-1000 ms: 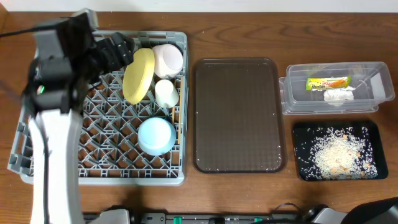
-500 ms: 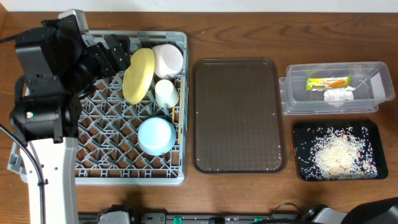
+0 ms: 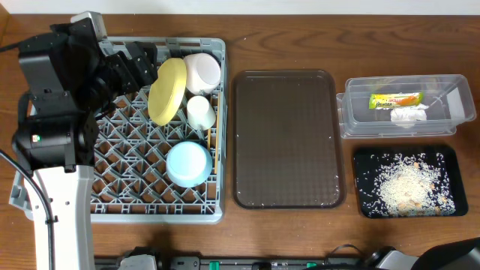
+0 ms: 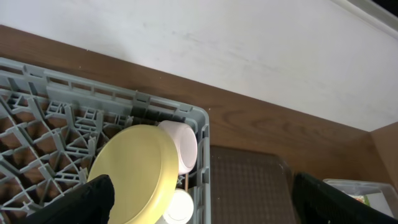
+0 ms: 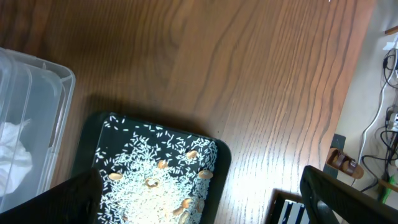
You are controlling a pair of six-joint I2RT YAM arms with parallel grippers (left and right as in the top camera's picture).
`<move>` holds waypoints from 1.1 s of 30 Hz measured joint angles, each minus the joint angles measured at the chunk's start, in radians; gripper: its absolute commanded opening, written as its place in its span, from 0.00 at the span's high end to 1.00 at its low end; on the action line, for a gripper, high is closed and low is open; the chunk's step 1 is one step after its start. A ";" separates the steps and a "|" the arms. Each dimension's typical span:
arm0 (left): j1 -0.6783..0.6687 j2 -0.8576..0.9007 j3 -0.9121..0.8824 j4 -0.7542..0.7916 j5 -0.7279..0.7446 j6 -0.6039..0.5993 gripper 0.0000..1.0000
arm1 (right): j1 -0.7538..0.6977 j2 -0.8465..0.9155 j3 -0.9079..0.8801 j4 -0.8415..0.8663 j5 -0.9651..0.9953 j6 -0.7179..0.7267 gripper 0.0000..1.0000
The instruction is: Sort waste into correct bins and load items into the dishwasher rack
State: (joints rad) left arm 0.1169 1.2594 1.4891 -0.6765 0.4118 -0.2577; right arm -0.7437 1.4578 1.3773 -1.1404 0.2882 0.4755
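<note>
The grey dishwasher rack [image 3: 120, 214] holds the yellow plate [image 3: 166, 90] on edge, the white bowl [image 3: 201, 71], the small pale cup [image 3: 200, 112], the light blue bowl [image 3: 187, 163] and the chopsticks [image 3: 212, 146]. My left gripper [image 3: 142, 60] is open and empty just left of the plate; its wrist view [image 4: 205, 205] shows the plate [image 4: 134, 174] and white bowl [image 4: 183, 146]. The clear tub [image 3: 360, 124] holds the snack wrapper [image 3: 396, 100] and tissue [image 3: 409, 115]. The black tray [image 3: 360, 187] holds rice scraps [image 3: 405, 184]. My right gripper [image 5: 199, 205] is open and empty in front of the rice [image 5: 161, 180].
The dark brown serving tray [image 3: 287, 139] lies between the rack and the bins with nothing on it. The left arm's body [image 3: 56, 135] stands over the rack's left side. A wall runs behind the table [image 4: 249, 50]. The right wrist view shows the table's edge and cables [image 5: 379, 124].
Over the past second the left arm swung a little to the left over the rack and came to rest. Dishes, bins and waste have not moved.
</note>
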 measured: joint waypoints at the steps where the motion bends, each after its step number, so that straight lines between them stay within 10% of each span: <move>1: 0.000 0.000 0.000 0.000 0.000 0.000 0.08 | 0.008 0.000 0.000 0.000 0.001 0.000 0.01; 33: 0.000 0.000 0.000 0.000 0.000 0.000 0.07 | 1.004 0.000 0.000 0.000 -0.004 0.001 0.01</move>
State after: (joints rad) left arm 0.1169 1.2594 1.4891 -0.6765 0.4118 -0.2577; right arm 0.2600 1.4578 1.3773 -1.1404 0.2840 0.4763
